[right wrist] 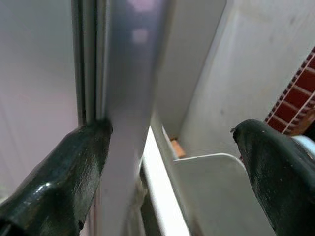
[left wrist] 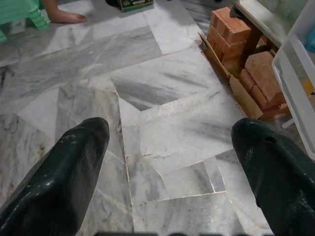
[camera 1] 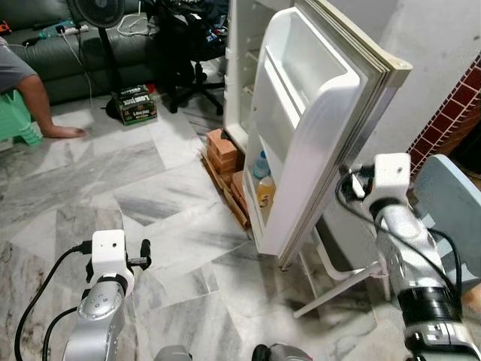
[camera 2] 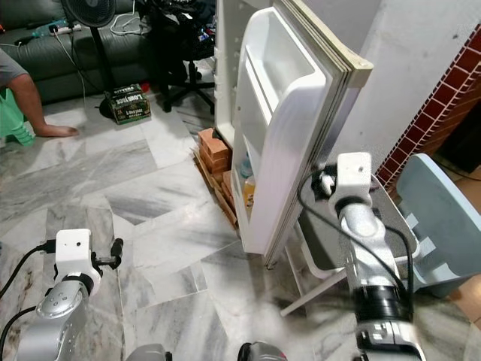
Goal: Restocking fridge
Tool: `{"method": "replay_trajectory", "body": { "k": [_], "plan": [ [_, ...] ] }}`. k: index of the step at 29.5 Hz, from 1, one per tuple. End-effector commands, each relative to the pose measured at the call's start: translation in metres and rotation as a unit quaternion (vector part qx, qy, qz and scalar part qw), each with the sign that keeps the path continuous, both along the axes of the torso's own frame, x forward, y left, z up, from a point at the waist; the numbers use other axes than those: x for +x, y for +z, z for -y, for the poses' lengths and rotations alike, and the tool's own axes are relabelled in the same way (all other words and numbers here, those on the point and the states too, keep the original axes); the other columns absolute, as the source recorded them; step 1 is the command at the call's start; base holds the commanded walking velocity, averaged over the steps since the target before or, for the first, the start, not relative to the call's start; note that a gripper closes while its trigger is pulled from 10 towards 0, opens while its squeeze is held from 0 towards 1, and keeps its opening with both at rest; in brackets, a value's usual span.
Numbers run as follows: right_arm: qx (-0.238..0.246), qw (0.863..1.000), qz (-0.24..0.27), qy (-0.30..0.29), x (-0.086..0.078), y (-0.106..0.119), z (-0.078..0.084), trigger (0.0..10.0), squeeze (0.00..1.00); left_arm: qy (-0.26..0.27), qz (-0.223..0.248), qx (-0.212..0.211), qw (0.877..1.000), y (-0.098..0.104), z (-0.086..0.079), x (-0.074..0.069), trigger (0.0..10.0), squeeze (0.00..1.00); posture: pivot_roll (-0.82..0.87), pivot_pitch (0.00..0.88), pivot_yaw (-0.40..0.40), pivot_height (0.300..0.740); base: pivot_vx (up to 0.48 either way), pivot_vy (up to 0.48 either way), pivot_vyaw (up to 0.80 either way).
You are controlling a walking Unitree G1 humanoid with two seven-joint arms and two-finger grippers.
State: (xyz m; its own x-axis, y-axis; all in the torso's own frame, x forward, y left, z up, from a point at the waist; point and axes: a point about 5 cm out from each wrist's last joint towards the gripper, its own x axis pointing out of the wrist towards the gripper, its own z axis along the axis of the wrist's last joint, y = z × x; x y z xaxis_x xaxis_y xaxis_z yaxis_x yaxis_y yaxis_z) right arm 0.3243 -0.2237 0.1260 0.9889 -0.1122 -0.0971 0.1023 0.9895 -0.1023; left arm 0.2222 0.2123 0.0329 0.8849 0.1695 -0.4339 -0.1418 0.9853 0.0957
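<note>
Fridge door (camera 1: 316, 128) — smooth, glossy white plastic. Floor (camera 1: 113, 188) — polished grey-veined marble. Bricks (left wrist: 231, 32) — rough, matt red clay.

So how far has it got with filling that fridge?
The fridge door already stands open, with bottles in its bottom shelf. In hand: the right claw is open at the door's outer edge, one finger touching it. The left claw hangs open above the floor, holding nothing, so nothing is being loaded right now.
</note>
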Motion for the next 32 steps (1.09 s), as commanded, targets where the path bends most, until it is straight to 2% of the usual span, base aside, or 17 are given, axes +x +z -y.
{"method": "replay_trajectory", "body": {
  "k": [1, 4, 10, 16, 17, 18, 19, 20, 21, 22, 23, 24, 25, 26, 29, 30, 32],
  "plan": [
    [0.02, 0.999, 0.036, -0.002, 0.008, 0.015, -0.002, 10.0, 0.0, -0.006, 0.001, 0.009, 1.0, 0.003, 0.0, 0.002, 10.0, 0.0, 0.12, 0.025, -0.013, 0.74, 0.0, 0.0, 0.0],
    [0.078, 0.995, 0.061, 0.018, 0.018, 0.024, -0.016, 10.0, 0.0, -0.006, 0.002, 0.01, 1.0, 0.003, 0.0, 0.003, 10.0, 0.0, 0.13, 0.023, -0.012, 0.74, 0.0, 0.0, 0.0],
    [0.143, 0.982, 0.095, 0.08, 0.031, 0.041, -0.042, 10.0, 0.0, -0.009, 0.002, 0.008, 1.0, 0.003, 0.001, 0.004, 10.0, 0.0, 0.13, 0.019, -0.008, 0.74, 0.0, 0.0, 0.0],
    [0.23, 0.953, 0.127, 0.149, 0.051, 0.071, -0.093, 10.0, 0.0, -0.022, 0.003, 0.003, 1.0, 0.002, 0.005, 0.007, 10.0, 0.0, 0.13, 0.009, -0.004, 0.74, 0.0, 0.0, 0.0],
    [0.256, 0.939, 0.128, 0.189, 0.049, 0.077, -0.107, 10.0, 0.0, -0.022, 0.003, 0.003, 1.0, 0.002, 0.005, 0.008, 10.0, 0.0, 0.13, 0.007, -0.005, 0.74, 0.0, 0.0, 0.0],
    [0.299, 0.908, 0.127, 0.263, 0.042, 0.086, -0.128, 10.0, 0.0, -0.023, 0.003, 0.003, 1.0, 0.002, 0.005, 0.008, 10.0, 0.0, 0.13, 0.005, -0.007, 0.74, 0.0, 0.0, 0.0],
    [0.353, 0.851, 0.126, 0.368, 0.025, 0.101, -0.153, 10.0, 0.0, -0.025, 0.004, 0.004, 1.0, 0.003, 0.006, 0.008, 10.0, 0.0, 0.13, 0.005, -0.007, 0.74, 0.0, 0.0, 0.0],
    [0.353, 0.851, 0.126, 0.368, 0.025, 0.101, -0.153, 10.0, 0.0, -0.025, 0.004, 0.004, 1.0, 0.003, 0.006, 0.008, 10.0, 0.0, 0.13, 0.005, -0.007, 0.74, 0.0, 0.0, 0.0],
    [0.39, 0.777, 0.125, 0.478, -0.002, 0.117, -0.172, 10.0, 0.0, -0.026, 0.004, 0.004, 1.0, 0.003, 0.006, 0.009, 10.0, 0.0, 0.14, 0.0, -0.011, 0.74, 0.0, 0.0, 0.0],
    [0.41, 0.688, 0.126, 0.586, -0.037, 0.133, -0.181, 10.0, 0.0, -0.026, 0.004, 0.004, 1.0, 0.003, 0.006, 0.009, 10.0, 0.0, 0.14, 0.0, -0.015, 0.74, 0.0, 0.0, 0.0],
    [0.426, 0.595, 0.126, 0.67, -0.075, 0.145, -0.176, 10.0, 0.0, -0.027, 0.004, 0.004, 1.0, 0.003, 0.005, 0.008, 10.0, 0.0, 0.14, 0.0, -0.015, 0.74, 0.0, 0.0, 0.0],
    [0.431, 0.536, 0.12, 0.716, -0.1, 0.15, -0.17, 10.0, 0.0, -0.027, 0.004, 0.003, 1.0, 0.003, 0.005, 0.008, 10.0, 0.0, 0.14, 0.0, -0.02, 0.74, 0.0, 0.0, 0.0],
    [0.437, 0.519, 0.109, 0.727, -0.112, 0.149, -0.164, 10.0, 0.0, -0.025, 0.003, 0.001, 1.0, 0.002, 0.004, 0.007, 10.0, 0.0, 0.13, 0.0, -0.021, 0.74, 0.0, 0.0, 0.0],
    [0.44, 0.519, 0.102, 0.726, -0.115, 0.147, -0.159, 10.0, 0.0, -0.023, 0.002, 0.0, 1.0, 0.001, 0.004, 0.007, 10.0, 0.0, 0.13, 0.0, -0.022, 0.74, 0.0, 0.0, 0.0],
    [0.421, 0.579, 0.063, 0.695, -0.109, 0.122, -0.146, 10.0, 0.0, -0.023, 0.001, -0.002, 1.0, 0.0, 0.005, 0.008, 10.0, 0.0, 0.11, 0.0, -0.02, 0.74, 0.0, 0.0, 0.0],
    [0.415, 0.61, 0.044, 0.673, -0.102, 0.108, -0.137, 10.0, 0.0, -0.027, 0.001, -0.002, 1.0, -0.001, 0.007, 0.009, 10.0, 0.0, 0.11, 0.0, -0.017, 0.74, 0.0, 0.0, 0.0],
    [0.414, 0.617, 0.04, 0.668, -0.1, 0.105, -0.135, 10.0, 0.0, -0.028, 0.001, -0.002, 1.0, -0.001, 0.008, 0.01, 10.0, 0.0, 0.11, 0.0, -0.017, 0.74, 0.0, 0.0, 0.0]
  ]
}}
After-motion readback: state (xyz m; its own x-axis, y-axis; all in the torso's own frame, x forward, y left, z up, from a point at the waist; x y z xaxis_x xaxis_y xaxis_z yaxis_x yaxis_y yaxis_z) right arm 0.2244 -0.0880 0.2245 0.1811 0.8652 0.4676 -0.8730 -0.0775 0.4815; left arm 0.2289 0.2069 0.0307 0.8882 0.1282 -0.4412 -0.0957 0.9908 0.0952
